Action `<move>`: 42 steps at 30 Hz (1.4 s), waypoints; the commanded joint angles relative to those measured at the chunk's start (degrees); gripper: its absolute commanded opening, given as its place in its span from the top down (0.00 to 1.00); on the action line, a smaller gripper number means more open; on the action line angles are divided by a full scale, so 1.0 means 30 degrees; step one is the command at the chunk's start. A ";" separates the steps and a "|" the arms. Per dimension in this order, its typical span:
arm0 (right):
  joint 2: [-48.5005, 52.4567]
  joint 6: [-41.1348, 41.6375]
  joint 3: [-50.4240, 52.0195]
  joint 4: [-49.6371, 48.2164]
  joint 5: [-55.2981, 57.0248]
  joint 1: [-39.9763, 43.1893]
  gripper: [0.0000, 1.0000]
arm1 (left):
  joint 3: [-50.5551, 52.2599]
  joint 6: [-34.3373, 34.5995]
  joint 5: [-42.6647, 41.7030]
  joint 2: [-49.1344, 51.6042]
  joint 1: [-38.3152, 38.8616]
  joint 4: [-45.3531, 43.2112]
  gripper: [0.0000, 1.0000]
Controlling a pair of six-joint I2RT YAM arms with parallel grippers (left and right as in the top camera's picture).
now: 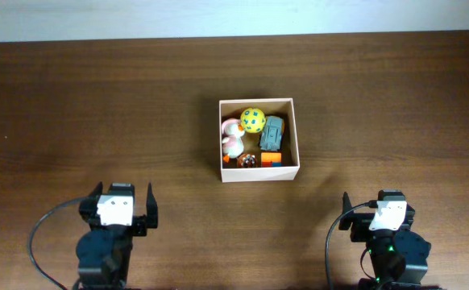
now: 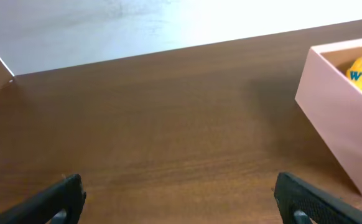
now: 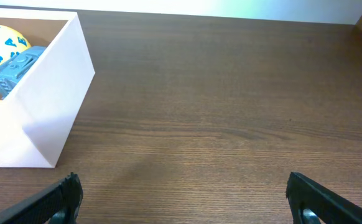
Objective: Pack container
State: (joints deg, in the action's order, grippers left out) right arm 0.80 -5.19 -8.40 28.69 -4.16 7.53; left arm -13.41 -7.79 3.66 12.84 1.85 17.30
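At the near edge of the counter [image 1: 97, 105] both arms are side by side, well apart from each other. The left pincer [image 1: 122, 197] has its two fingers spread wide, and in the left wrist view only bare brown wood lies between the dark fingertips [image 2: 63, 198]. The right pincer [image 1: 379, 206] is spread apart in the same way and also holds nothing. Between the arms and the box there is only a stretch of plain wood, and in the overhead view I see no loose toy on it. Further away, near the middle of the counter and a little toward the right arm's side, stands the container [image 1: 258, 172], a square shallow box with white walls, upright and without a lid. Neither pincer touches it. Inside it lie several toys close together: an orange block [image 1: 271, 158] and a small dark toy [image 1: 247, 160] against the near wall, a white and pink soft animal [image 1: 232, 138] on the left side, a grey-blue vehicle [image 1: 274, 132] on the right, and a yellow ball [image 1: 253, 120] with blue marks at the far wall. I judge that the packing is finished or nearly finished, because all toys that can be seen are already in the box. No lid is in view, so whether closing is left I cannot tell.
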 commanded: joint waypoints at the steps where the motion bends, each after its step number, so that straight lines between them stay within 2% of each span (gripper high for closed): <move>1: -0.0197 -0.0124 0.0124 0.0022 -0.0117 0.0138 0.01 | 0.1209 -0.0299 0.0058 -0.1166 0.0007 -0.0117 0.01; 10: -0.0197 -0.0124 0.0124 0.0022 -0.0117 0.0138 0.01 | 0.2739 -0.0306 0.0073 -0.2244 0.0634 -0.0211 0.01; 42: -0.0197 -0.0124 0.0124 0.0022 -0.0117 0.0138 0.01 | 0.2812 -0.0306 0.0073 -0.2193 0.0619 -0.0488 0.01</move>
State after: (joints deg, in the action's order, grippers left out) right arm 0.80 -5.17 -8.40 28.69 -4.19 7.53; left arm -5.39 -7.79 3.66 6.74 3.49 16.21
